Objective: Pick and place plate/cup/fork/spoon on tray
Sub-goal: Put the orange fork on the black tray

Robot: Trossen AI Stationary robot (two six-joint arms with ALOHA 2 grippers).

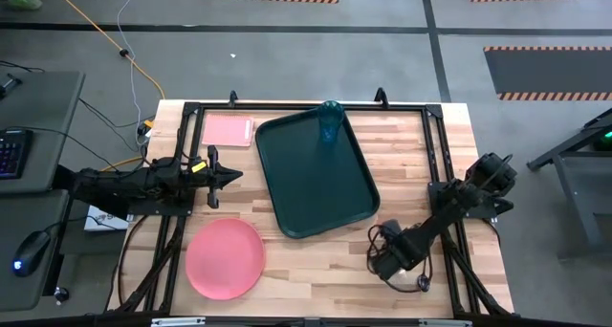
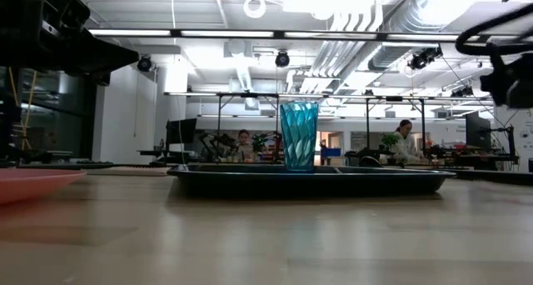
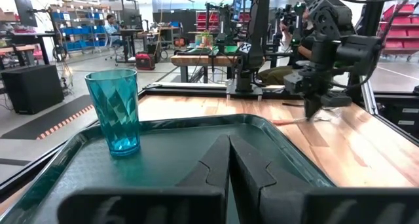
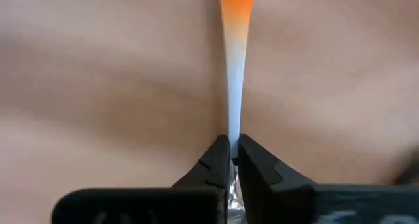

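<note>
The right claw (image 4: pixel 234 160) is clamped on the fork (image 4: pixel 234 73), low over the surface (image 1: pixel 316 260) beside the tray (image 1: pixel 316 188); lifting and carrying across are called for next.

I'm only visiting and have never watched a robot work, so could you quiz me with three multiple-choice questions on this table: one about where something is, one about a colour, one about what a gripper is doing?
1. Where does the cup stand?
A. On the plate
B. In a far corner of the tray
C. On the bare table

2. What colour is the plate?
A. Pink
B. Blue
C. White

3. What is the right gripper doing?
A. Waiting wide open
B. Holding the cup
C. Pinching the fork

Answers:
1. B, the high view shows it inside the tray's rim.
2. A, it lies pink beside the tray.
3. C, its wrist view shows the fingers shut on the fork's metal end.
</note>
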